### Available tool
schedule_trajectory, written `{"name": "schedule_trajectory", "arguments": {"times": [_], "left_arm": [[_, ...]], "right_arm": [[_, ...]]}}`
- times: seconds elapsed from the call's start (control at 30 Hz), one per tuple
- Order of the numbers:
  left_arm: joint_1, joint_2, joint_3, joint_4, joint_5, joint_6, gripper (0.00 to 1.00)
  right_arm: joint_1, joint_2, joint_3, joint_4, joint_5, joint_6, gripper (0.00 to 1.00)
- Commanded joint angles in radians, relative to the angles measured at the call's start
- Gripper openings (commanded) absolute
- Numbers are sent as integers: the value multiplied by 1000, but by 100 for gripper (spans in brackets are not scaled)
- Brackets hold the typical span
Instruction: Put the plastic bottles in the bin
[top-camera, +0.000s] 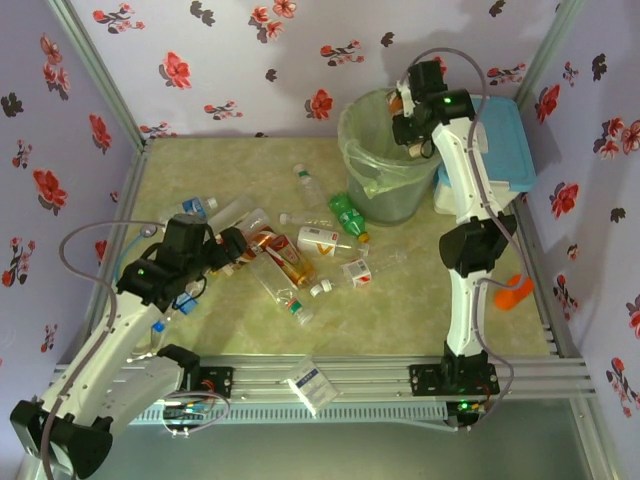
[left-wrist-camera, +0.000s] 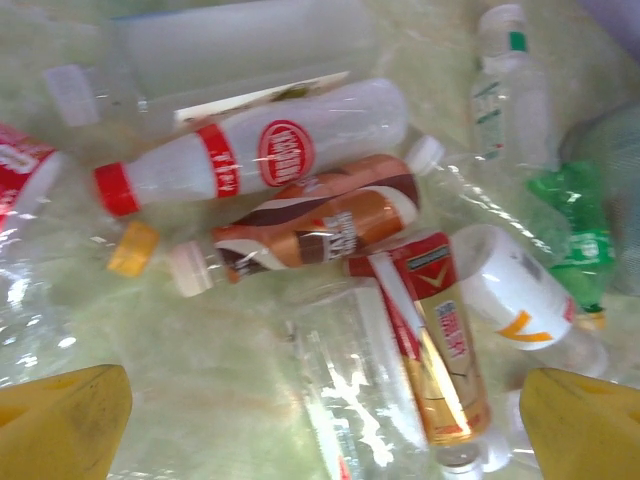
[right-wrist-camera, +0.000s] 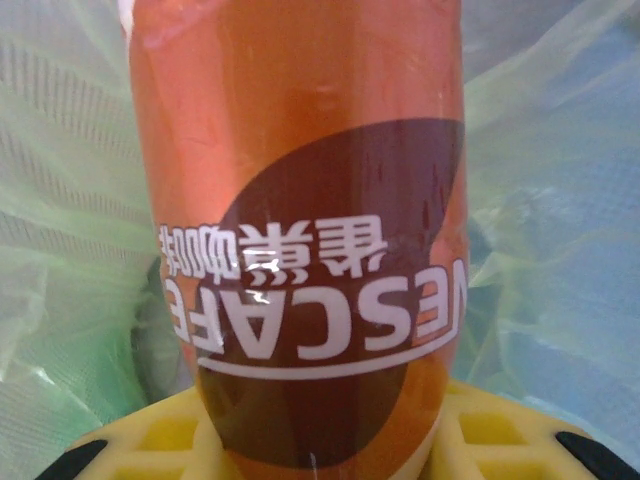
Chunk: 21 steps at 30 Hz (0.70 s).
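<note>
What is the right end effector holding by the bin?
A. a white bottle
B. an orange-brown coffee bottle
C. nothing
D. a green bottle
B: the right end effector is shut on an orange-brown bottle, with the pale green liner of the bin behind it.

Bottles (top-camera: 290, 255) sit jammed together mid bench (top-camera: 420, 320), touching and overlapping, barely a gap to slip into. Back left is bare. Bin (top-camera: 390, 205) mouth is partly blocked by the right pincer (top-camera: 413, 135) clamping an orange bottle (right-wrist-camera: 300, 200); cooler (top-camera: 512, 150) sits just beside it.
</note>
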Motion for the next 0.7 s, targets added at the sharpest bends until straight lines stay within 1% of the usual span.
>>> {"name": "schedule_trajectory", "arguments": {"times": [0.0,0.27,0.5,0.53,0.57,0.63,0.67], "left_arm": [[3,-24,-15,-93,-80,3,100],[4,-23,-30,-129,-89,-18,99],[1,-23,-57,-139,-90,-43,100],[0,-23,-61,-138,-89,-47,100],[-2,-21,-65,-137,-89,-50,100],[-5,-20,-71,-133,-89,-58,100],[-8,-18,-76,-128,-90,-63,100]], "right_arm": [[-2,22,22,-42,-25,-37,21],[-36,129,39,-88,-133,-59,22],[-49,180,20,-95,-149,-73,25],[-50,184,11,-87,-149,-73,29],[-52,188,6,-86,-151,-71,36],[-54,195,6,-88,-151,-68,54],[-53,195,4,-86,-151,-66,59]]}}
